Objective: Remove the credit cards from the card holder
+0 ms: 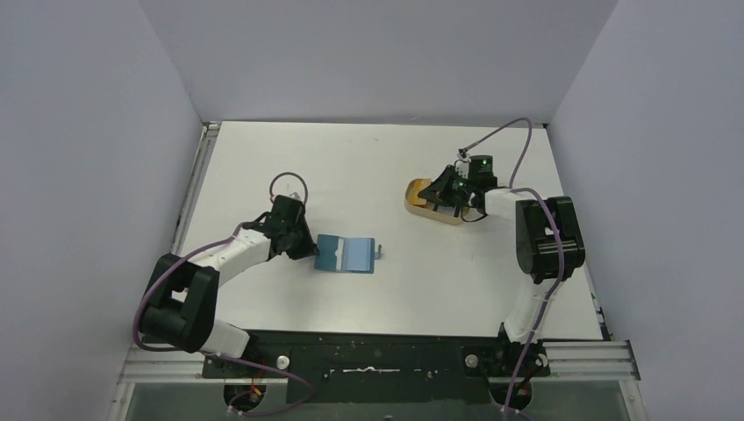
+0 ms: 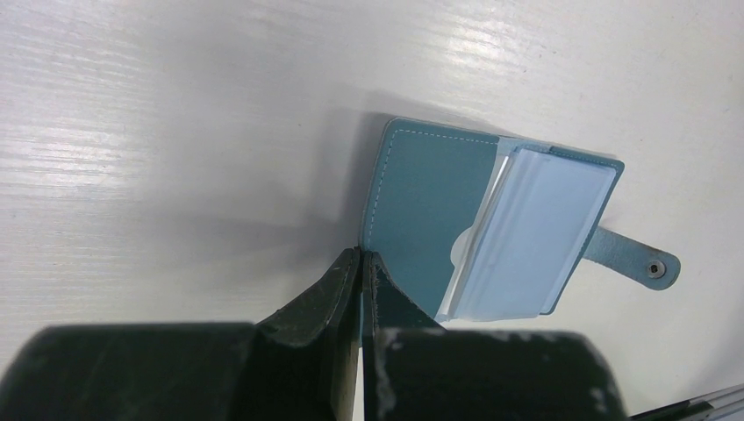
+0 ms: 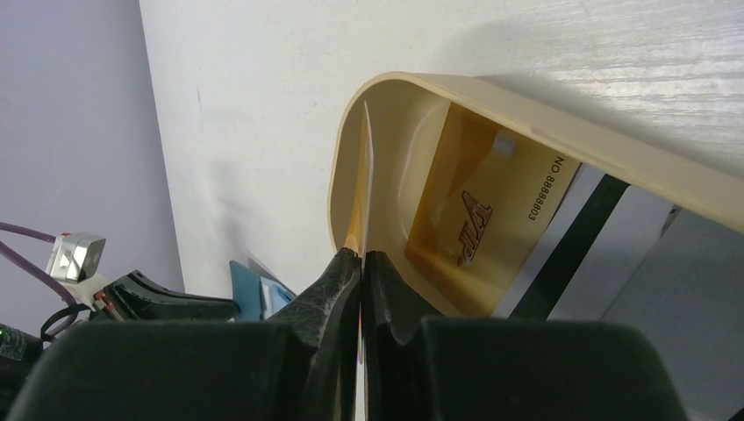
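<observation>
Teal wallet [image 1: 346, 254] lies open mid-table [image 1: 395, 158], my left gripper [image 2: 361, 254] clamped on its left edge. My right gripper [image 3: 361, 254] pinches a card [image 3: 367, 175] edge-on above the tray [image 3: 526, 121] by the right edge. I'd tilt it flat, then release low.

Card holder [image 1: 346, 255] left of tray [image 1: 412, 200] (cards [image 3: 478, 224] inside)

You can count one card holder [image 1: 346, 254] and one tan tray [image 3: 526, 110] on the tabletop [image 1: 377, 167]. Four credit cards [image 3: 474, 224] show: one gold, one white with black bands, one grey-white, one edge-on.
</observation>
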`<state>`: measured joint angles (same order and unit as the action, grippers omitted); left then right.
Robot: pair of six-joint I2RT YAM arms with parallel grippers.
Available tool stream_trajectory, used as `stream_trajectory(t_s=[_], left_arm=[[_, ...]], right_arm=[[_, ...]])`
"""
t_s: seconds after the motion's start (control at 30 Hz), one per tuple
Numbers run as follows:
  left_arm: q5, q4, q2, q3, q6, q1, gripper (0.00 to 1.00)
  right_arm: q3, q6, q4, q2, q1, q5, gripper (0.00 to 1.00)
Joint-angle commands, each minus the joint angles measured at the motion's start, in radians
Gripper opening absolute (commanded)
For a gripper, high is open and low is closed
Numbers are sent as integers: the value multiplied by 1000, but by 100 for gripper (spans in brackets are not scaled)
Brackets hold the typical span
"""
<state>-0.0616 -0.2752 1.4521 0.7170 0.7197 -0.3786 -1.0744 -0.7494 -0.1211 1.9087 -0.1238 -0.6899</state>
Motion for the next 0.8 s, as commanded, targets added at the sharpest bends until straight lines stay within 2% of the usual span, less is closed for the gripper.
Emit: stream_trajectory(t_s=[0.0,0.77], left_arm=[[-1,9,-20,24,-19,10,0],[-9,2,-39,10,-23,35,0]], right_arm=[[-27,14,-23,17,4,16,0],[-36,16,-15,27,27,21,0]])
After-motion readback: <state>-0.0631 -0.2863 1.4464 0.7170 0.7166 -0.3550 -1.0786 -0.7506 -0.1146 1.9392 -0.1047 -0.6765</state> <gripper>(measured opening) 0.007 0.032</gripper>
